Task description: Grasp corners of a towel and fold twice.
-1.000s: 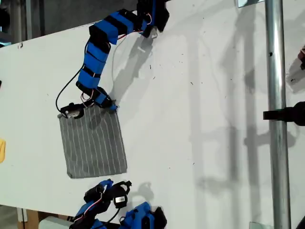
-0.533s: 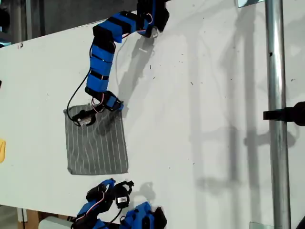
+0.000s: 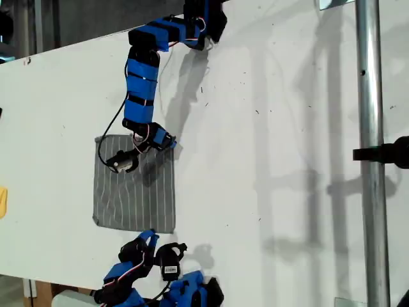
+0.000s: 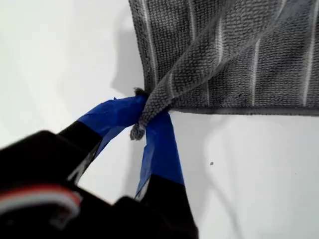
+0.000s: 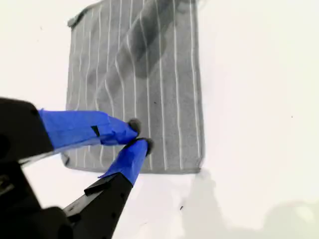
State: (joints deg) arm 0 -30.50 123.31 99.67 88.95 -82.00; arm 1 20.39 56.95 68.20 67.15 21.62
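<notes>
Grey striped towel [image 3: 134, 198] flat on white table [image 3: 275, 96], towards the exterior view's left. One corner [image 4: 149, 107], the towel's upper right in the exterior view, pinched tight and lifted in my first gripper [image 4: 142, 127]. Tips of my second gripper [image 5: 139, 135] all but closed, nothing seen between them, over the opposite edge; contact with cloth unclear. Since a second ago: towel and first arm shifted towards the exterior view's right, second gripper drawn nearer the towel.

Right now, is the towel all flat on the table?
No. My first gripper is shut on one corner, holding a strip of the towel raised over the part that lies flat.
</notes>
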